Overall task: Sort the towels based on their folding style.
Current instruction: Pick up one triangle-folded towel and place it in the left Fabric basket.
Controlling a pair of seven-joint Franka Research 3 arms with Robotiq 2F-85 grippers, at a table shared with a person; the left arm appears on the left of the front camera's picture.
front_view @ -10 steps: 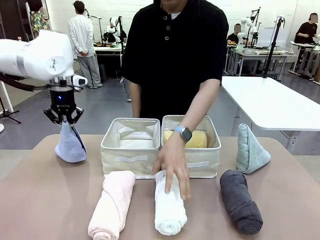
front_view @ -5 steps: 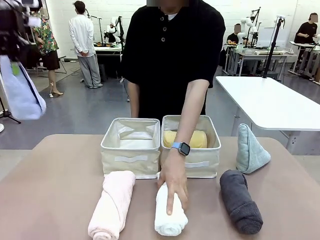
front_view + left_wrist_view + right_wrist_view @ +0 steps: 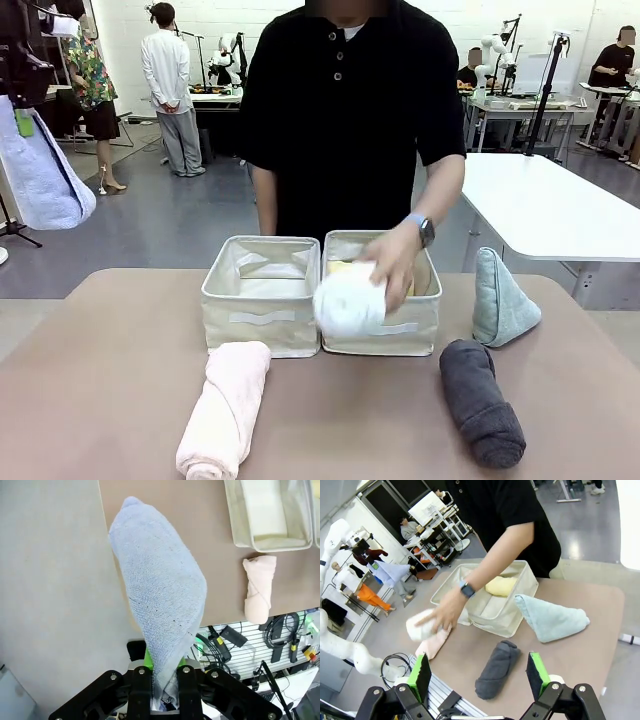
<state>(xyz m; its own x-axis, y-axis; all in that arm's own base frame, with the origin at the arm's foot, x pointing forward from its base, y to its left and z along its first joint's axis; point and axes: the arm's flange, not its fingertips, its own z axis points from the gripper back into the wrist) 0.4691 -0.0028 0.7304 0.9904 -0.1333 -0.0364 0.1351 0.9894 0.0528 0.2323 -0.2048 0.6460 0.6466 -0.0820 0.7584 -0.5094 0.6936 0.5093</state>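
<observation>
Done: yellow roll [image 3: 501, 586] binned; white roll [image 3: 348, 300], carried by the person [image 3: 350, 120], at the right bin [image 3: 400, 330]. Your left hand [image 3: 165, 672] grips the blue cone [image 3: 40, 180] aloft at nine o'clock. Your right hand [image 3: 479, 675] is spread, empty. Outstanding on the bench [image 3: 100, 380]: pink roll [image 3: 225, 405], grey roll [image 3: 480, 400], mint cone [image 3: 500, 298].

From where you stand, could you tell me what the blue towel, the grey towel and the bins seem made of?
Blue towel: terry cloth, matte; looped nubby pile shows close up.
Grey towel: likely the same terry; fuzzy, dull surface.
Bins: cream woven fabric, perhaps canvas; soft walls with stitched bands.

Blue towel [image 3: 45, 185], left side off-frame.
</observation>
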